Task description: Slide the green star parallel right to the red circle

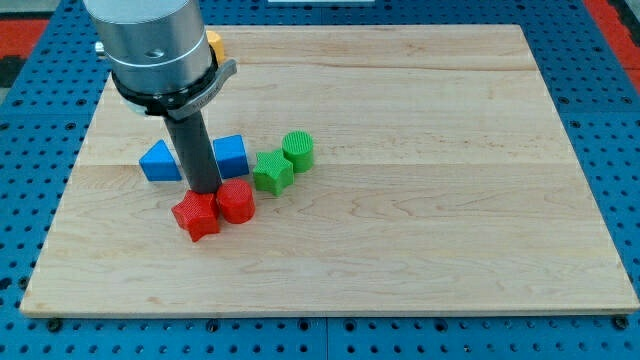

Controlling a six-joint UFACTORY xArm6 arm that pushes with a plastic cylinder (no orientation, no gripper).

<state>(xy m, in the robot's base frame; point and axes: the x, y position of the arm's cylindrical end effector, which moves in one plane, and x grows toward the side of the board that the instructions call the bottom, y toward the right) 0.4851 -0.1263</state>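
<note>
Camera view: one wooden board (400,200) lies on a blue pegboard surface (610,120); the arm enters from the view's top left
Tip: my tip (205,191) comes down among the blocks left of the board's centre; it stands just above the two red blocks, at the gap between them, and appears to touch or nearly touch them; contact cannot be told for certain
Jaws: there are none to release or clench; the arm ends in a plain dark rod and grasps nothing
Green star (272,171): sits right of the rod, just above and right of the red circle, touching or almost touching the green cylinder
Red circle (237,201): rests just right of the tip's end, pressed against the red star
Red star (196,215): lies below and left of the tip
Green cylinder (298,150): stands at the star's upper right
Blue blocks: a blue triangle (159,161) left of the rod; a blue cube (229,154) right of it
Yellow block (212,44): only an edge shows behind the arm's grey housing; shape cannot be told
</note>
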